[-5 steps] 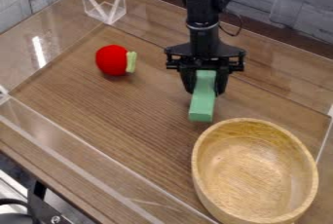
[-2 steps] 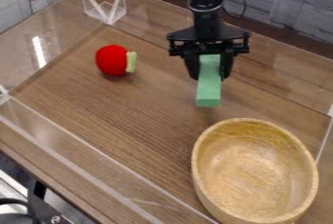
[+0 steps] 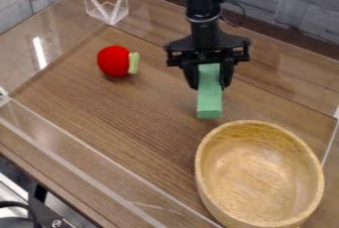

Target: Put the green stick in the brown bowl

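Your arm is reaching down from the top centre of the frame, wrist pointing almost straight down. Your gripper (image 3: 208, 73) is clamping the green stick between its jaws.

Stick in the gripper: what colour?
Plain mint green stick, clearest in the camera view.

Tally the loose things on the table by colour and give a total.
Green: 1, the green stick, held in the gripper
Red: 1, the red ball with a small green piece
Light brown: 1, the brown bowl
Total: 3
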You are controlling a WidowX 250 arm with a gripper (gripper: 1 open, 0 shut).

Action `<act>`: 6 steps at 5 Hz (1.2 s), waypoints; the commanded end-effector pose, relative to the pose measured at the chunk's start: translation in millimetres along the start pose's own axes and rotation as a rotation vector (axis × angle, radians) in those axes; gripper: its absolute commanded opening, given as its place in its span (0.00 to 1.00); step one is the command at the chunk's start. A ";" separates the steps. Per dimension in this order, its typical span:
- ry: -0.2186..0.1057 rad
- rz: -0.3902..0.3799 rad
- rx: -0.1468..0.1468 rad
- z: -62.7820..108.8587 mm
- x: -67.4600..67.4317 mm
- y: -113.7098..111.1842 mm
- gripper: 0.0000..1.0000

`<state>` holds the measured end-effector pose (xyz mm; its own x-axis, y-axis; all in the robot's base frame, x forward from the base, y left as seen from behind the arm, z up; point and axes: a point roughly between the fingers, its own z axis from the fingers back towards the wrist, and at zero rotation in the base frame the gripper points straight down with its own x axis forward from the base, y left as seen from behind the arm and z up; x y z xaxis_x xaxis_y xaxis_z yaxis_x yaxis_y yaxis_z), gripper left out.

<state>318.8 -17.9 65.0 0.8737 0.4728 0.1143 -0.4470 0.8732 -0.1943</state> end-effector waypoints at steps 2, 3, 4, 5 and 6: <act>-0.047 -0.052 -0.059 19.8 -38.4 -23.5 0.00; -0.045 -0.026 -0.050 12.1 -55.5 -38.5 0.00; -0.022 -0.035 -0.028 -4.7 -81.7 -55.5 0.00; -0.005 -0.042 -0.001 -9.3 -91.6 -54.5 0.00; -0.011 -0.035 0.019 -9.6 -83.7 -52.3 0.00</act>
<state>261.5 -101.2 44.2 0.8905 0.4443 0.0981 -0.4295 0.8920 -0.1410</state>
